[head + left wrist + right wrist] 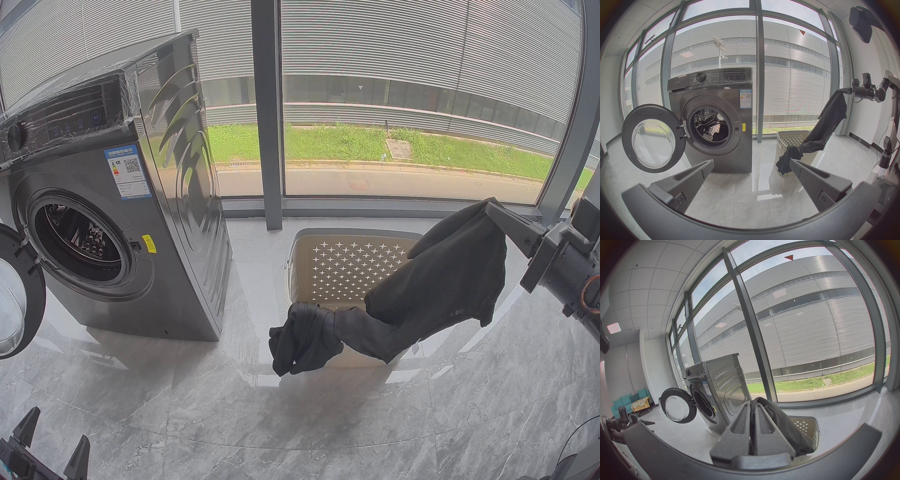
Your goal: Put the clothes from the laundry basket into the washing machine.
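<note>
On the far left, washing machine [119, 206] with door [31, 294] swung open. To its right by the window, laundry basket [350, 262]. Over it, dark garment [437, 281], lower end draped on the near rim, top pinched in right gripper [494, 211]. Near left, left gripper [750, 162], spread wide.

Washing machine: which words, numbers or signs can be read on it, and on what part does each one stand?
Blue-and-white label on the washing machine front: print and square code too small to read.
Yellow sticker lower on the same front: blurred, unreadable.
Control panel: lit marks, none legible.
Nothing can be quoted.
</note>
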Controlling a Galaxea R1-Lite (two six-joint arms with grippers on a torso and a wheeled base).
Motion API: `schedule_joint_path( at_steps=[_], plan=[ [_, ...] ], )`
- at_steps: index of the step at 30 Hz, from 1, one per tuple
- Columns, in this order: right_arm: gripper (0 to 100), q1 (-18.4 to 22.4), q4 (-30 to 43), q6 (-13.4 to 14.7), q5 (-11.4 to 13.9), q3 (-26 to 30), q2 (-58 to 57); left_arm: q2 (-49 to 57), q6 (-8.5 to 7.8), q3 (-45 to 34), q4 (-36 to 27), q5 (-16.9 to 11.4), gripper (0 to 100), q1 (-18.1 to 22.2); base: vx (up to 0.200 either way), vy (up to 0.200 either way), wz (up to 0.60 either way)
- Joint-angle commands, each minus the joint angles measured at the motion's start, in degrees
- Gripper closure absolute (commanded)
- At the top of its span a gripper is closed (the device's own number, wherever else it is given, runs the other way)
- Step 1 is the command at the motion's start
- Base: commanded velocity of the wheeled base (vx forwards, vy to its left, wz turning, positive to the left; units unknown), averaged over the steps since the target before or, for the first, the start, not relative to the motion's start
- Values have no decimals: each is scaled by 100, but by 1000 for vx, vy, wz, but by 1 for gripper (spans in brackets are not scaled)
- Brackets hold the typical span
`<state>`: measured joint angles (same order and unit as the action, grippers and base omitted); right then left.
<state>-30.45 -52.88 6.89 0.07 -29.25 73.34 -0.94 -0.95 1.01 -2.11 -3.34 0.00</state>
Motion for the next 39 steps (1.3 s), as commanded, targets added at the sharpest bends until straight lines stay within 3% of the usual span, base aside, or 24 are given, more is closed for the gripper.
schedule_joint_path(
  at_steps=[1, 6, 10, 16, 39],
  plan=[
    [100, -40, -3, -12, -16, 77, 40, 94, -2, -101, 0, 0, 0, 0, 0, 200, 0],
    [100, -31, 41, -21, -104, 147, 67, 94, -2, -101, 0, 0, 0, 0, 0, 200, 0],
    [100, -57, 525, -38, -482, 147, 14, 94, -2, -101, 0, 0, 0, 0, 0, 200, 0],
    [100, -57, 1017, -38, -728, 138, -13, 94, -2, -101, 0, 0, 0, 0, 0, 200, 0],
    [100, -356, 1017, -30, -746, 165, -13, 94, -2, -101, 0, 0, 0, 0, 0, 200, 0]
  ],
)
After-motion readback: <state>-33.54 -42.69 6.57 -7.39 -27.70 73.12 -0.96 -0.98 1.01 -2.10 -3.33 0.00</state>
